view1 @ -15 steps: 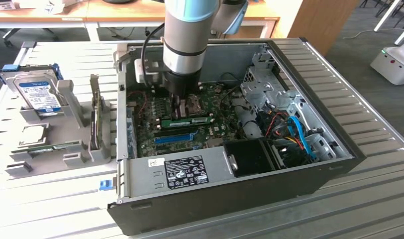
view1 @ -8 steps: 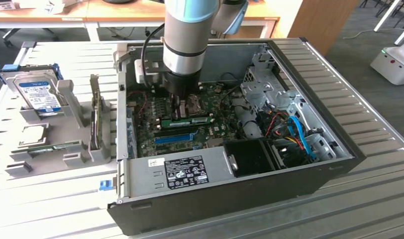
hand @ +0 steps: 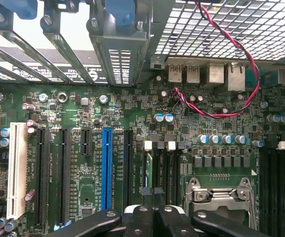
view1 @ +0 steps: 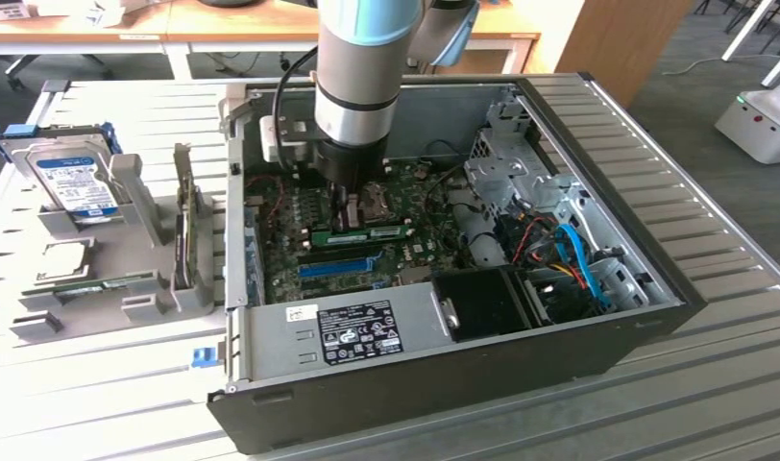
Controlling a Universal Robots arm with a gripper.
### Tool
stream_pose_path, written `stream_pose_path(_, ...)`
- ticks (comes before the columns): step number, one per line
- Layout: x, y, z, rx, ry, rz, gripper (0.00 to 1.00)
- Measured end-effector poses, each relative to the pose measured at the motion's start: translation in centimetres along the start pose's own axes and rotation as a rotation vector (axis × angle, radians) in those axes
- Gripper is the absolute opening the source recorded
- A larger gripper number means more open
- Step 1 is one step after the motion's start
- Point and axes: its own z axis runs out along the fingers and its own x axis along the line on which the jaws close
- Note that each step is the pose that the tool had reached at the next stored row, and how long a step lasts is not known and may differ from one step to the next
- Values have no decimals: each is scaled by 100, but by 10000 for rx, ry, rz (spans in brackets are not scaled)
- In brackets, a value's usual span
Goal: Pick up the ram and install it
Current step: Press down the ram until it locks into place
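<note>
One ram stick sits seated just below the closed, empty gripper.

ram | long thin green stick, white sticker on its face; lying level along the motherboard inside the open case; just above the blue slot in the exterior view
</note>
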Motion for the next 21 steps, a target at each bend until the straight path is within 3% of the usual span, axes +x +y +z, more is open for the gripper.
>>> stream_pose_path(21,2,-1,25,-2,2,0,11)
